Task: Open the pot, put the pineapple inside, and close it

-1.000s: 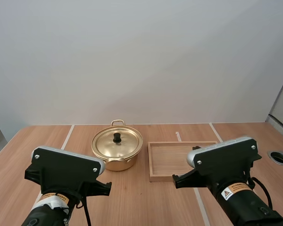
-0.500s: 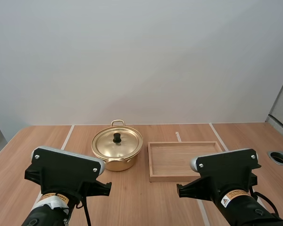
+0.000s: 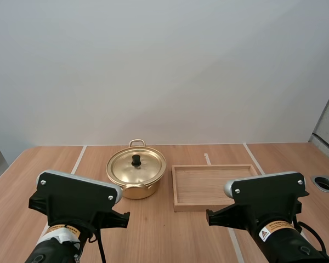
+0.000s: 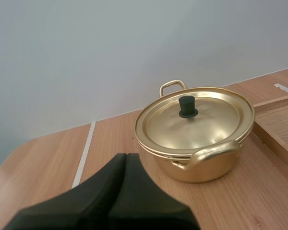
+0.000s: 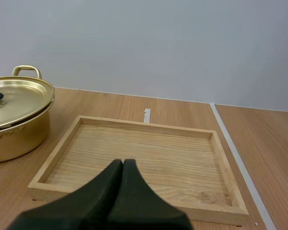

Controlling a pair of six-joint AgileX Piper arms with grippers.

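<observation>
The pot (image 3: 136, 175) stands on the table (image 3: 153, 235) just left of the tray (image 3: 178, 189), lid (image 4: 194, 117) on, knob up, handles running near to far; this fits either the pineapple shut inside or awaiting; left gripper (image 4: 126, 160) and right gripper (image 5: 123, 165) fingers lie together, holding nothing.
</observation>
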